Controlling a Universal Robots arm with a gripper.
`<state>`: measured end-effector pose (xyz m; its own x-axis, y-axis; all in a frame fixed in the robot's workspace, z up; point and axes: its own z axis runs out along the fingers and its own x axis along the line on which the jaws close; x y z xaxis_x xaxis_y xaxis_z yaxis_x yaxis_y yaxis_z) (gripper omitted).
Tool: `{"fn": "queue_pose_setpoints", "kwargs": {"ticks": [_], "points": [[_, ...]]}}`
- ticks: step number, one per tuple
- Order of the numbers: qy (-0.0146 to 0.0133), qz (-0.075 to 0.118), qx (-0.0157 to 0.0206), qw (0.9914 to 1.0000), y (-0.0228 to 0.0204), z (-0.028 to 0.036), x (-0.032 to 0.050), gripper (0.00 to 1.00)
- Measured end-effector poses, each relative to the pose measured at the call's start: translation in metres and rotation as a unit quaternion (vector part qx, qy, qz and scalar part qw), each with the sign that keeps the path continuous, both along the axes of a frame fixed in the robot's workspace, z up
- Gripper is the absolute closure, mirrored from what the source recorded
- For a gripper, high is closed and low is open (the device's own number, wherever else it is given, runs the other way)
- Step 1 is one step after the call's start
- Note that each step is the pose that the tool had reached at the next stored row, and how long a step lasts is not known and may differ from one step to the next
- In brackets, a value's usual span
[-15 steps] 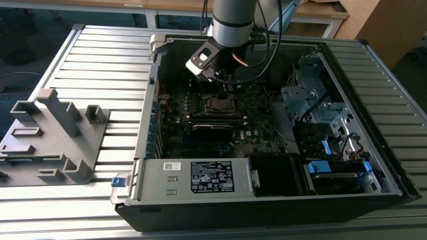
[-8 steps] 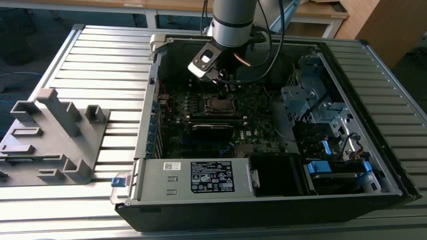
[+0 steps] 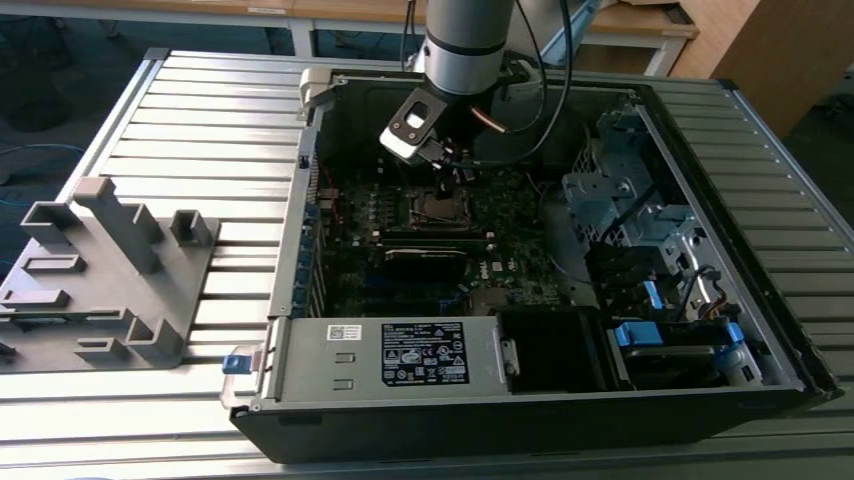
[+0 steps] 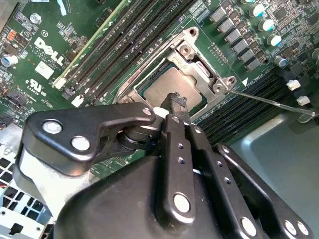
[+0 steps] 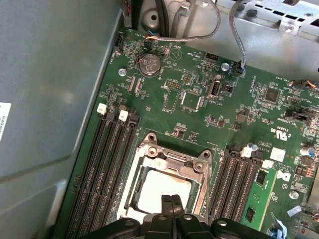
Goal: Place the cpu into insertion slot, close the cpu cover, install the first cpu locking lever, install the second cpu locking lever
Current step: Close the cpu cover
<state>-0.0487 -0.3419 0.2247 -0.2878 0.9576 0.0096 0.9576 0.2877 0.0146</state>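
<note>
Silver arm point(image 3: 467, 40), black screw-studded gripper point(image 4: 177, 103)

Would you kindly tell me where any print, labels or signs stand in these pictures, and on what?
White logo, printed on the green circuit board in the second wrist view: bold lettering.
Fine white marks on the same board in the first wrist view: mostly too small to read.
Label on the grey power supply box: too small to read.

Even light brightens the ribbed table point(image 3: 187, 110) at the exterior view's upper left; the computer case point(image 3: 534, 425) interior sits in deep shadow. In the first wrist view the cpu point(image 5: 154, 191) glares near-white.
</note>
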Motion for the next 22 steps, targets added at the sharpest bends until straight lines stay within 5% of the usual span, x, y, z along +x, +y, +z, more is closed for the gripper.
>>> {"fn": "queue_pose_setpoints", "kwargs": {"ticks": [7,13,17,22], "points": [[0.0000,0.042,0.0000,0.99913,0.0000,-0.0001,0.0000,0.89],[0.0000,0.044,0.0000,0.99902,0.0000,0.0000,0.0000,0.89],[0.0000,0.065,0.0001,0.99787,0.0000,-0.0001,0.0000,0.89],[0.0000,0.067,0.0001,0.99777,0.0000,-0.0001,0.0000,0.89]]}}
